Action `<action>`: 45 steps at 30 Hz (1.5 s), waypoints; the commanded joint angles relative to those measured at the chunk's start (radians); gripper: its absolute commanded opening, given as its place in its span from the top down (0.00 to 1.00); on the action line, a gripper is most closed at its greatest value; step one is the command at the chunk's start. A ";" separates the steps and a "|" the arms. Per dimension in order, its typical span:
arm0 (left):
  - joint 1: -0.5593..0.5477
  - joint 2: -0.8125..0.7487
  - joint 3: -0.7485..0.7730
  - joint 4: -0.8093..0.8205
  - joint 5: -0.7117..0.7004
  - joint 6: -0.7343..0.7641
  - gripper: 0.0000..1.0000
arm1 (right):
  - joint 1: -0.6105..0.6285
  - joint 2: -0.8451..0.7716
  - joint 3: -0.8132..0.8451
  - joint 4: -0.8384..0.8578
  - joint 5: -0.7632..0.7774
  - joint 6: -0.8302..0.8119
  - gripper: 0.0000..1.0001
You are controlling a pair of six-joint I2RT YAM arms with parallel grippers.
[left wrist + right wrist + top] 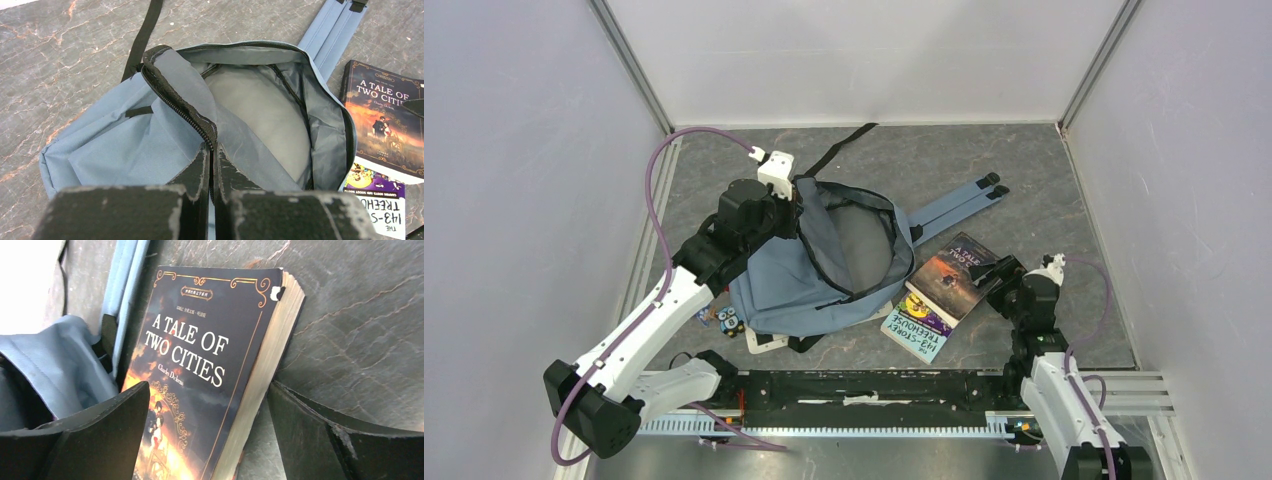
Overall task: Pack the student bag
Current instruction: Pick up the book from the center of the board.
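Observation:
The student bag [794, 285] lies in the middle of the table, its main compartment unzipped and showing grey lining [260, 110]. My left gripper [789, 195] is shut on the bag's black zip edge [197, 122] at the opening's rim, its fingertips [202, 165] pressed together on the fabric. To the right of the bag lies a dark book, "A Tale of Two Cities" [954, 270]. My right gripper [209, 387] stands open over that book [200, 355], one finger over the cover and the other beside the page edge. The bag [55, 360] is just left of it.
A second book with a teal and purple cover [916, 330] lies partly under the dark one. The bag's blue straps [954, 205] stretch toward the back right, and a black strap [844, 145] toward the back. Small items [729, 322] peek out by the bag's near-left corner.

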 commanded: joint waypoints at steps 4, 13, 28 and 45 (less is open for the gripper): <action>0.003 -0.012 0.007 0.052 0.010 -0.020 0.98 | -0.001 0.046 -0.142 0.135 -0.073 0.152 0.10; 0.003 -0.009 0.007 0.052 0.012 -0.022 0.98 | 0.000 0.129 -0.213 0.315 -0.129 0.203 0.18; 0.003 -0.005 0.007 0.053 0.020 -0.027 0.98 | -0.024 0.193 -0.274 0.475 -0.140 0.182 0.29; 0.002 -0.006 0.005 0.052 0.008 -0.022 0.98 | -0.025 0.326 -0.087 0.687 -0.232 -0.028 0.94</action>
